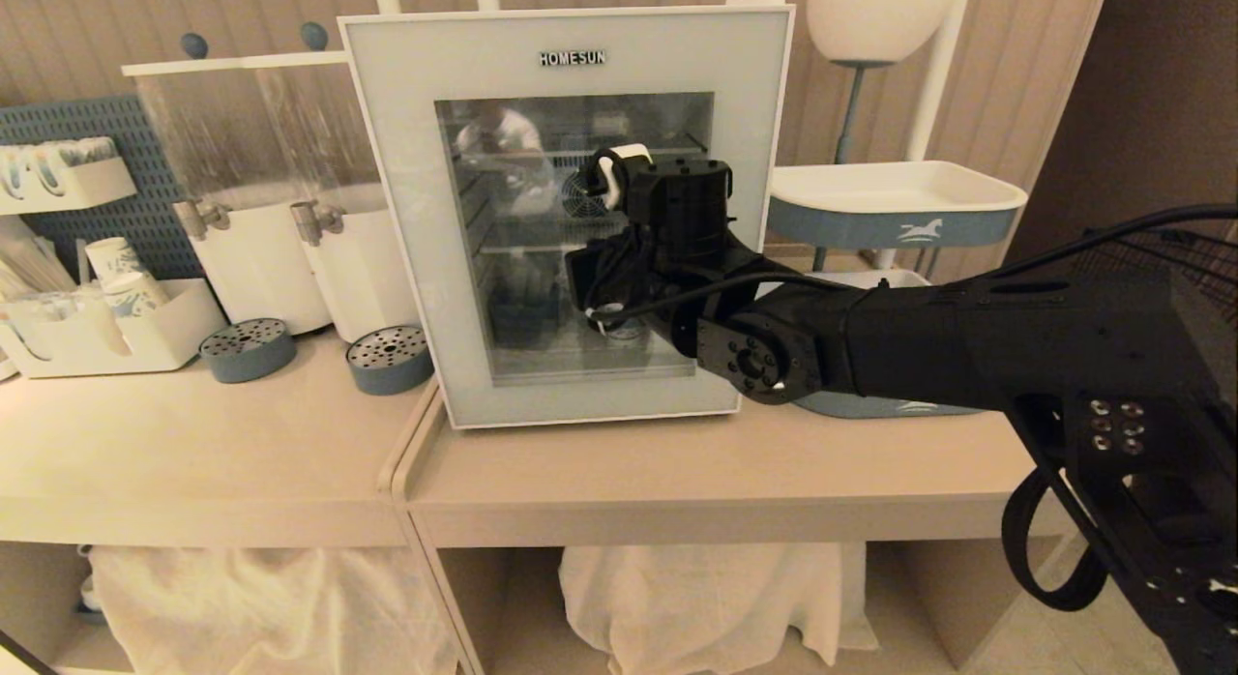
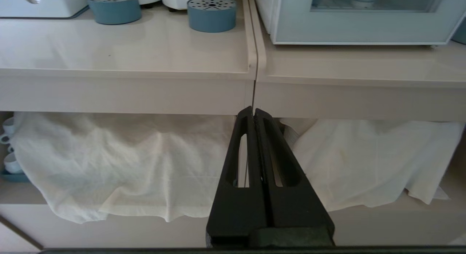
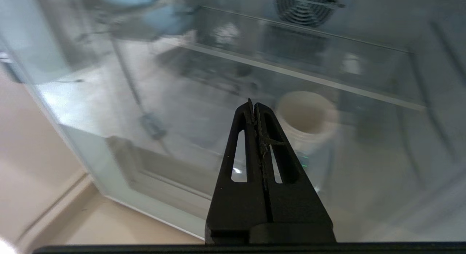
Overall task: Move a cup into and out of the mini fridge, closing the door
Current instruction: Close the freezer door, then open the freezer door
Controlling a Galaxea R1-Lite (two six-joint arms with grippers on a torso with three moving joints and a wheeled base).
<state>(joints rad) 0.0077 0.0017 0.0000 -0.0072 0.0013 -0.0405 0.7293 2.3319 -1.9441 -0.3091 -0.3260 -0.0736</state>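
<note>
The mini fridge (image 2: 263, 10) stands on the right-hand counter with its door (image 1: 397, 220) shut flat across the front. Through the glass a white cup (image 3: 307, 115) stands upright on the fridge floor. My right arm (image 1: 870, 337) reaches in from the right. Its gripper (image 3: 253, 104) is shut and empty, pointing at the glass just in front of the cup. From the head camera the wrist hides those fingers. My left gripper (image 2: 253, 110) is shut on nothing, parked low before the counter's front edge, at the seam between the two counters.
Two drink dispensers (image 1: 261, 220) with blue drip trays (image 1: 248, 349) stand left of the fridge, and a white organiser with paper cups (image 1: 116, 317) sits further left. A white and blue tray stand (image 1: 895, 206) is to the fridge's right. White cloths (image 1: 696, 607) hang under the counters.
</note>
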